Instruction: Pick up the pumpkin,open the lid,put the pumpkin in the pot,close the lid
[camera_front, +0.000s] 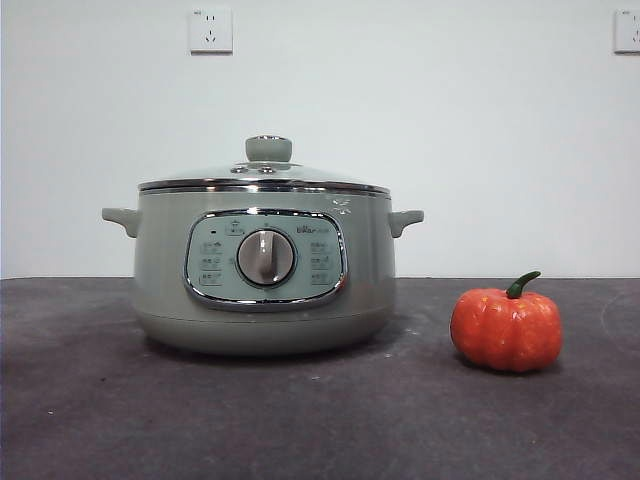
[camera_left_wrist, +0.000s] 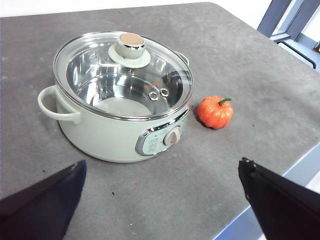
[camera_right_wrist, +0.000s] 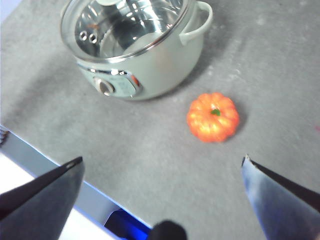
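Below the open right end effector (camera_right_wrist: 162, 170), the pumpkin (camera_right_wrist: 213, 117) lies untouched

We see the pot (camera_front: 265, 270) in smooth satin sage-green plastic with a polished steel inside, its clear glass lid (camera_left_wrist: 123, 74) rimmed in shiny chrome. The pumpkin (camera_front: 506, 328) looks glossy and ribbed. The table (camera_front: 320, 420) is matt, speckled grey.

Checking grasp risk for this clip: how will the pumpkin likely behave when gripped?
The pumpkin looks glossy and rounded, so it may slip between jaws. Its flattish base probably resists rolling. It seems small and likely light beside the pot.
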